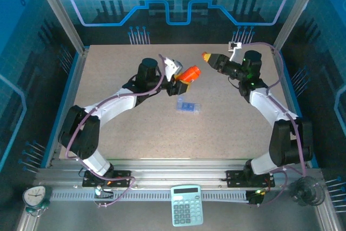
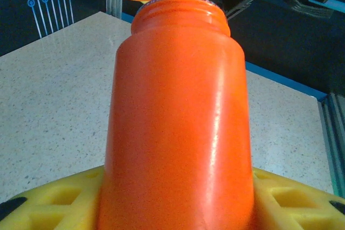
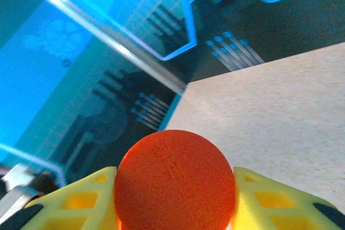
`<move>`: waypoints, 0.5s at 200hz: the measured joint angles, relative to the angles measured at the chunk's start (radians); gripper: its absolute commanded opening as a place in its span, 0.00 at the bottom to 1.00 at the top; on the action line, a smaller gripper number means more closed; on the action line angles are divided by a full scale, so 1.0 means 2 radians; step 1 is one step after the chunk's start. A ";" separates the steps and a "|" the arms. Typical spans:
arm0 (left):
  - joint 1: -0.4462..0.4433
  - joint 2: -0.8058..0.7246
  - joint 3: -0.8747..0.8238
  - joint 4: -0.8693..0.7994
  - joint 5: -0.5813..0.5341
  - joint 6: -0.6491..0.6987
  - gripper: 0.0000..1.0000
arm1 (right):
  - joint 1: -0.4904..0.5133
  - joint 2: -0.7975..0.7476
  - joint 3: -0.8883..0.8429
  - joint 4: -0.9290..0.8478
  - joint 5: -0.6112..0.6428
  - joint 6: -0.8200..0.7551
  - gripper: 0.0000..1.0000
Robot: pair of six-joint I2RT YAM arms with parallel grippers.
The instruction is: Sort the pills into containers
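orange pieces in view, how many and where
2. The orange bottle, open, is clamped in the left pincer; the orange cap is gripped in the right pincer, apart from it. None looks hidden.

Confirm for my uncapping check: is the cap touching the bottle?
Apart. The top view shows bare table between the cap, held by the right gripper, and the bottle, held by the left gripper.

The orange bottle (image 2: pixel 178 111) is smooth glossy plastic, the cap (image 3: pixel 175 181) duller and finely grained, the pill box (image 1: pixel 188 106) translucent blue plastic, the table (image 1: pixel 227 128) matt and speckled like stone.
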 measured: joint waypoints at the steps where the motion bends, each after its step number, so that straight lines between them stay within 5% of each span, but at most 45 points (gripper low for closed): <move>1: 0.000 -0.001 -0.002 0.000 -0.001 0.000 0.00 | -0.001 -0.001 0.000 -0.004 0.003 -0.002 0.43; 100: 0.007 -0.067 -0.107 0.065 -0.096 -0.044 0.00 | -0.003 0.006 -0.063 -0.224 0.300 -0.104 0.43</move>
